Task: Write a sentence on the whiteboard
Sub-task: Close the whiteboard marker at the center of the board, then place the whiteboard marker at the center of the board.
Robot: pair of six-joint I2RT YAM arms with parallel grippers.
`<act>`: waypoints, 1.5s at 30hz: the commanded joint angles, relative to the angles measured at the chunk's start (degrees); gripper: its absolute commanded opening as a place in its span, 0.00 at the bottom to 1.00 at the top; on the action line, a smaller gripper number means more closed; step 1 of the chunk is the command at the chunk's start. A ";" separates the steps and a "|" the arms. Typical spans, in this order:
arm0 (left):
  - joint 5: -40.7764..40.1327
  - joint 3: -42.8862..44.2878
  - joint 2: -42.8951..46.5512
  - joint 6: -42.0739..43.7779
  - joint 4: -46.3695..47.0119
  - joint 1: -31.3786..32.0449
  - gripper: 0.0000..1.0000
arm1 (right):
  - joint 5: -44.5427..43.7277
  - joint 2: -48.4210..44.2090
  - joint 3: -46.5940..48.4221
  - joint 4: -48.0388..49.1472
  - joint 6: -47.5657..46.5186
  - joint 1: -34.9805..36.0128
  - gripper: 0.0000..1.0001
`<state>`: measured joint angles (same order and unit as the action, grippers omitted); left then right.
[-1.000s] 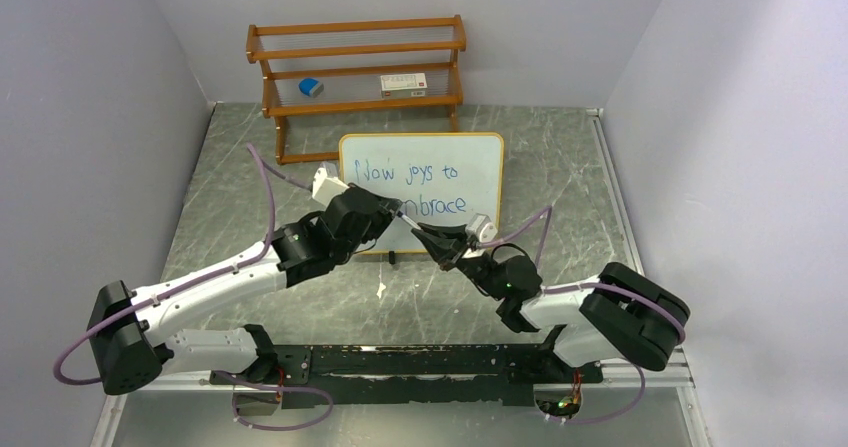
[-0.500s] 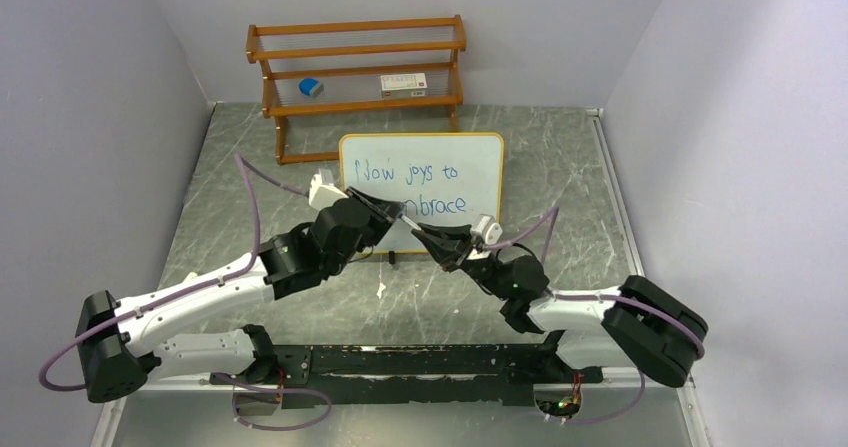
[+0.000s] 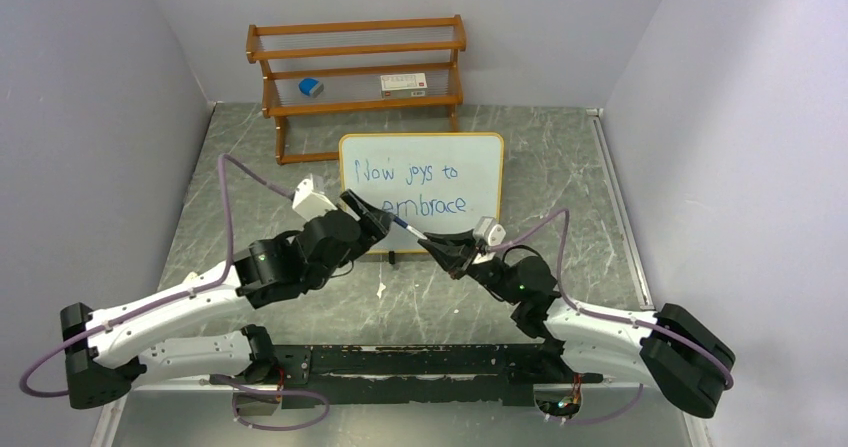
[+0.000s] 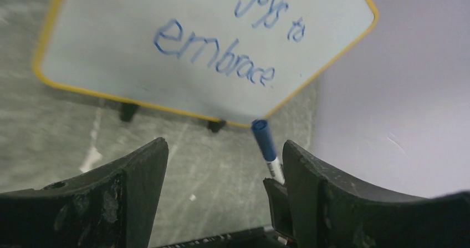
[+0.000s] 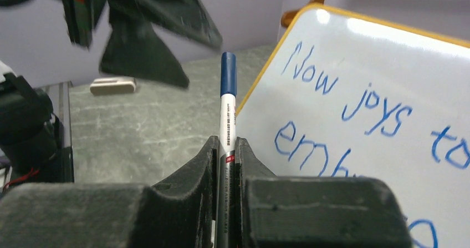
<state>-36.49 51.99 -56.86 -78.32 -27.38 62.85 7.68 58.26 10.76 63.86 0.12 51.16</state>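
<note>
- Fingers (image 5: pixel 191 173) of the right gripper (image 5: pixel 226 148) were closed tight on the marker (image 5: pixel 228 112), gripping its white barrel low down so that the blue end stood clear above them.
- We found the left gripper (image 4: pixel 224 145) spread wide and holding nothing. The marker's blue end lay just beside the inner face of one finger, not touching as far as we could tell.
- We judged this a handover or capping posture: the blue end appeared to be a cap, offered into the open left jaws.
- The whiteboard (image 3: pixel 485 182) stood upright on the table (image 3: pixel 560 167), just beyond both grippers and facing the arms.
- The sentence (image 3: pixel 408 174), "Now joys to embrace", ran in two rows across it, and we judged the writing finished.
- Both arms reached forward and inward from their bases. The wrists met nose to nose before the board's lower left edge, with the marker bridging them.
</note>
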 commanded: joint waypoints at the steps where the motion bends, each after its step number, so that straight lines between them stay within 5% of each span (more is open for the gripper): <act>1: -10.94 4.96 2.72 11.47 -8.99 -0.09 0.80 | 0.26 -1.32 -1.81 -7.22 1.91 -0.09 0.00; 16: -17.25 10.23 0.66 59.20 2.14 -1.42 0.97 | 8.05 10.65 -3.12 -14.91 2.17 3.89 0.00; 22: 1.61 9.76 -0.01 64.08 7.93 -19.45 0.97 | 6.66 16.98 -1.45 -16.45 0.34 7.25 0.00; 27: 6.99 8.28 0.01 65.91 9.74 -27.15 0.97 | 3.21 20.12 -0.09 -19.22 -1.51 8.99 0.00; 33: 8.61 5.20 4.40 67.89 11.65 -29.62 0.97 | 0.86 20.23 0.59 -21.35 -1.31 9.24 0.13; 45: 6.86 -0.02 13.96 72.40 12.30 -29.71 0.97 | -9.19 11.57 2.46 -31.24 3.91 9.40 0.55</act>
<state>-29.74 52.62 -45.23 -8.60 -17.08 33.71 5.87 75.31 11.18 37.21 1.58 60.16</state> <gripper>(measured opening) 0.974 0.490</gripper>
